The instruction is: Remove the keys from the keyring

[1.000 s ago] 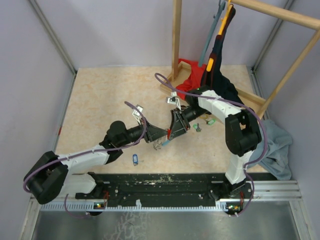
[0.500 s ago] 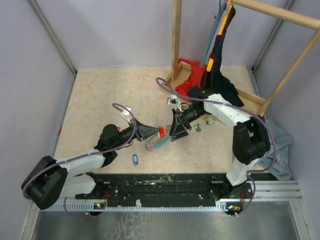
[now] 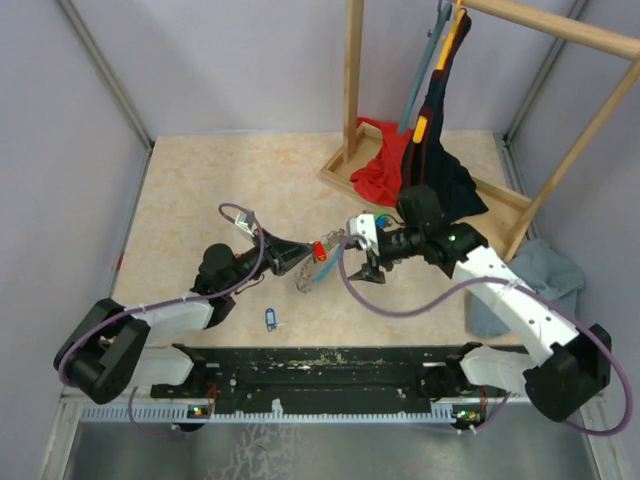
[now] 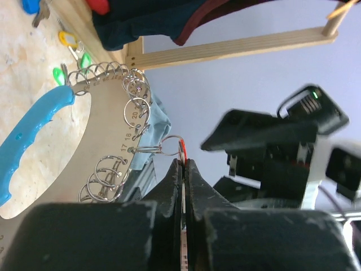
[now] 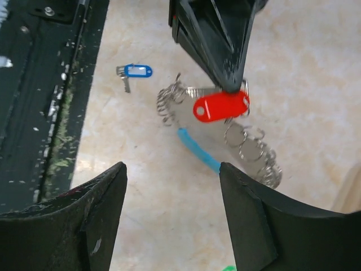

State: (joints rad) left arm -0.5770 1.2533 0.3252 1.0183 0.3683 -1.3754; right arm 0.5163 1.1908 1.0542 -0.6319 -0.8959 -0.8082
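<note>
The keyring (image 4: 110, 69) is a flat, dull grey plate, its small silver wire rings glinting, with a smooth, glossy light-blue plastic handle (image 4: 34, 121) along one stretch. The red tag (image 5: 221, 106) is glossy plastic, and the blue tag (image 5: 137, 70) looks the same, its key (image 5: 122, 76) dull grey metal. The left gripper (image 4: 184, 164) and right gripper (image 5: 172, 169) have matt black plastic fingers, the right's faintly grainy. The table (image 5: 316, 73) is matt, beige and speckled. The frame (image 4: 237, 48) is pale bare wood; the red cloth (image 3: 378, 170) looks soft and matt.

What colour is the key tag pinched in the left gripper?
The tag is red; it shows best in the right wrist view.
</note>
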